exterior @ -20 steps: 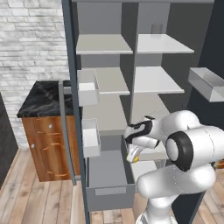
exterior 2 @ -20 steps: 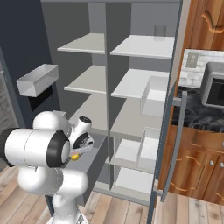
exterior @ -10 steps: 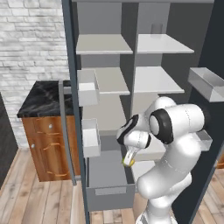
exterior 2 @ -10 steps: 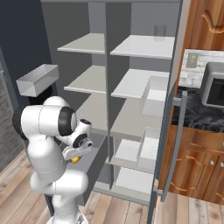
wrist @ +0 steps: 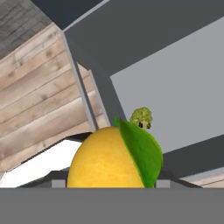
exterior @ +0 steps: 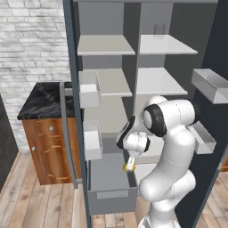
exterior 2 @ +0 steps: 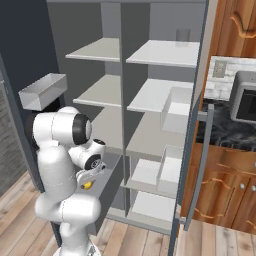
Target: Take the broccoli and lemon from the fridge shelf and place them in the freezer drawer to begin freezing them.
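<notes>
Gripper (exterior: pixel 129 167) clamps the lemon (wrist: pixel 114 158) above the open freezer drawer (exterior: pixel 110 194), near its right wall. Broccoli (wrist: pixel 141 117) lies on the drawer's floor, beyond the fruit.

We see the freezer drawer (exterior: pixel 111 187) open-topped below our hand (exterior: pixel 129 165), broccoli (wrist: pixel 141 117) by its front wall, door bin (exterior: pixel 92 141) crowding one edge
</notes>
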Motion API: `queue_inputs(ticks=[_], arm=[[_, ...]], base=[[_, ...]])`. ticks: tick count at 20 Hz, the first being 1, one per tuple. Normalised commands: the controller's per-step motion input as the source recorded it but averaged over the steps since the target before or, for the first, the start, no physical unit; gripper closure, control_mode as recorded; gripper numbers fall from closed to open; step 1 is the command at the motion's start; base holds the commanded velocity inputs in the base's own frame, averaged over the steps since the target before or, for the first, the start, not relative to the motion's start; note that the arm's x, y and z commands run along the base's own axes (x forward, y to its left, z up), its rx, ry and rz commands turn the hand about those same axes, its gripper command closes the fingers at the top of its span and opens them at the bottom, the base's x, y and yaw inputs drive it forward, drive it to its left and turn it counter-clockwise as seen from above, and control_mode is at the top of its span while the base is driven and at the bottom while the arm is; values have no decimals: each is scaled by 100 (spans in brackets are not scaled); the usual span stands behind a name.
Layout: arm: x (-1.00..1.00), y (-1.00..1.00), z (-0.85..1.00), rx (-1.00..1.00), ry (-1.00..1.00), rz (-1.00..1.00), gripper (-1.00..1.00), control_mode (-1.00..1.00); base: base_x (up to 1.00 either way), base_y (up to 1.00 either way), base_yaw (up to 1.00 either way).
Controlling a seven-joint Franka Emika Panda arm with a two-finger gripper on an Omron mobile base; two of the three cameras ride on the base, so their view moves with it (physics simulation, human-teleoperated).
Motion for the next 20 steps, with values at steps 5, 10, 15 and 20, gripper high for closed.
queue_inputs(ticks=[5,10,15,20], arm=[[5,4,-23,0,0,9,100,-100],[6,1,-23,0,0,8,100,-100],[2,0,-32,0,0,7,100,-100],[0,11,-33,0,0,5,100,-100]], base=[[0,0,0],[0,0,0],[0,0,0],[0,0,0]])
